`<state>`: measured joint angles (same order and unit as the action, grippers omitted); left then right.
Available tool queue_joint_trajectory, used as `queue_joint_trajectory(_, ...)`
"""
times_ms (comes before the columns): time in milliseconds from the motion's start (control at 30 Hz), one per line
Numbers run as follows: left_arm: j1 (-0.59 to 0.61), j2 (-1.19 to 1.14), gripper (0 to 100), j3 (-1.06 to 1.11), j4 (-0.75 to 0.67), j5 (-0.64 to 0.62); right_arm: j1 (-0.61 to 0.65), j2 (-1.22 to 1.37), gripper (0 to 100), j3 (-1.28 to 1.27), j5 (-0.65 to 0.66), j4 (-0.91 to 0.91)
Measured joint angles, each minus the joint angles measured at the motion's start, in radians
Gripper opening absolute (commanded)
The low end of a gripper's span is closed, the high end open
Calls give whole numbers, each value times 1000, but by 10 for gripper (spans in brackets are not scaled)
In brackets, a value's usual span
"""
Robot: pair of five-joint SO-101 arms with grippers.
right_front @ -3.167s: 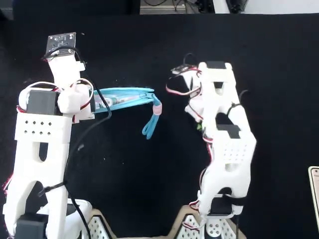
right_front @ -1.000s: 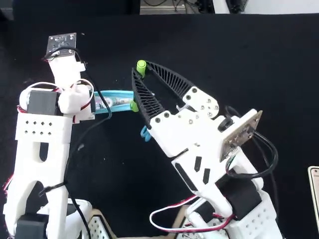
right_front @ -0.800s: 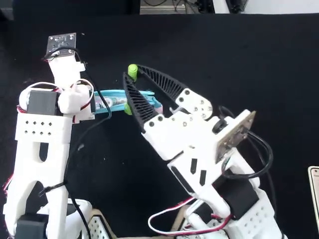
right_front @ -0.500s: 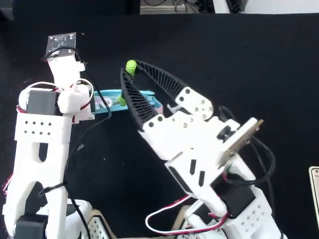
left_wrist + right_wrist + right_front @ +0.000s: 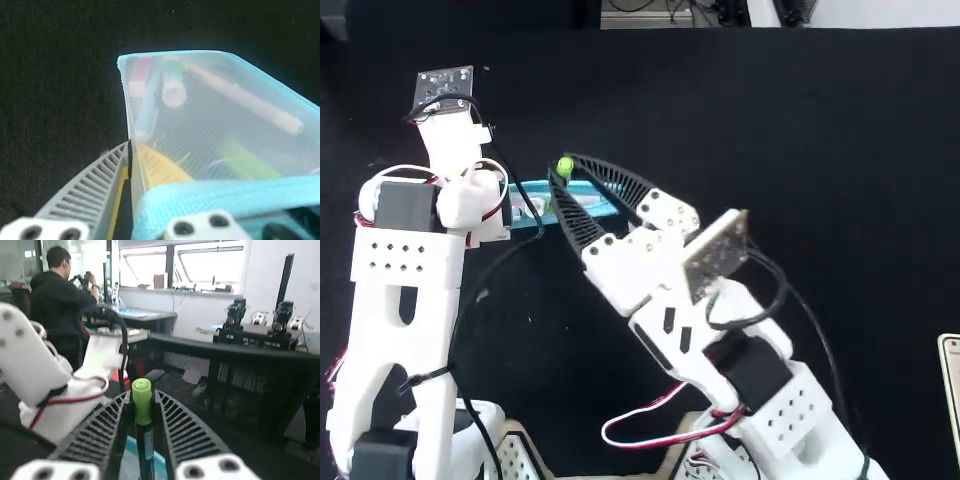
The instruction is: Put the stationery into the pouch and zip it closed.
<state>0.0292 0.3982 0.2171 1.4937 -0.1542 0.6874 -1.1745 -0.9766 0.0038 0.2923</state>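
One pouch (image 5: 215,125), end pinched in left gripper (image 5: 512,210), about four pieces inside; one green-capped pen (image 5: 142,405), clamped in right gripper (image 5: 564,167) over pouch. Black table (image 5: 840,150); windowed room, desks (image 5: 150,315).

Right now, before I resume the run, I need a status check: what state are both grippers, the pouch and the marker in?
left gripper: shut on the pouch's edge.
pouch: held by the left gripper, looks unzipped.
stationery items: lying inside the pouch.
right gripper: shut on the marker, over the pouch.
marker: green cap on, clamped between the right gripper's fingers, not yet released.
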Motion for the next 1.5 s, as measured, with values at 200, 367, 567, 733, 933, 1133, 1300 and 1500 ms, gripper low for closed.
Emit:
queue_joint_trajectory(200,0,0,30,0,0,0,2,2,90,-28,5,101)
queue_joint_trajectory(367,0,0,30,0,0,0,3,3,172,144,81,400)
queue_joint_trajectory(567,0,0,30,0,0,0,3,2,119,374,100,655)
queue_joint_trajectory(733,0,0,30,0,0,0,3,0,111,400,101,689)
queue_joint_trajectory(933,0,0,30,0,0,0,-86,0,113,482,141,845)
queue_joint_trajectory(1133,0,0,30,0,0,0,-244,189,113,532,166,1013)
queue_joint_trajectory(1300,0,0,30,0,0,0,-307,221,113,496,167,1028)
queue_joint_trajectory(1500,0,0,30,0,0,0,-307,60,207,293,226,990)
